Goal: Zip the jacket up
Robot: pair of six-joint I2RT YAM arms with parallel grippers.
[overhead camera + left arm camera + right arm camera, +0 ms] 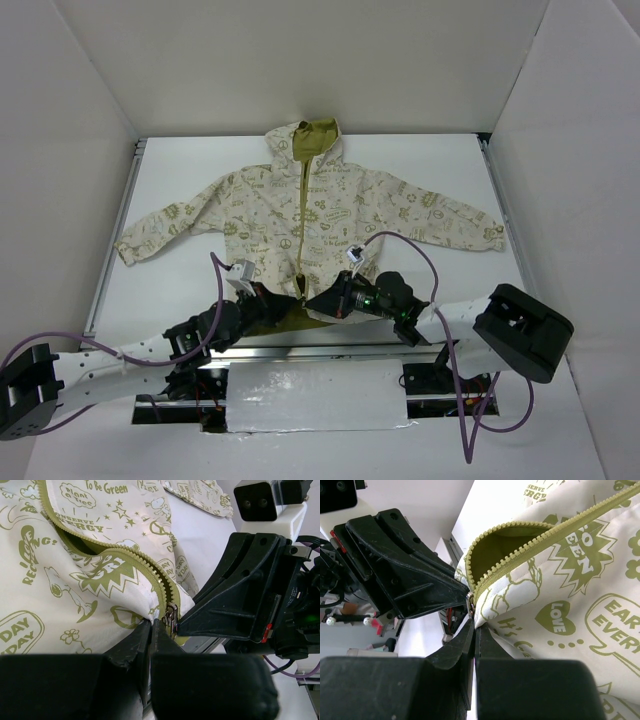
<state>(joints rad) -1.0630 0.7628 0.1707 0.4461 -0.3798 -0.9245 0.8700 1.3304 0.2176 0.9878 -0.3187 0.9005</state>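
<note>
Now the left fingers [134, 641] are pinched tight on the hem of the jacket [320, 215], just beside the zipper slider [171, 617]. The right fingers [457, 647] clamp the hem opposite, nearly touching them. Beyond both, the jacket lies flat on the desk [180, 285].

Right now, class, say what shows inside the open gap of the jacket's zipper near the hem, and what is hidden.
Inside the jacket, olive-green lining shows between the parted zipper teeth. The same lining covers everything deeper, so nothing else can be seen.
</note>
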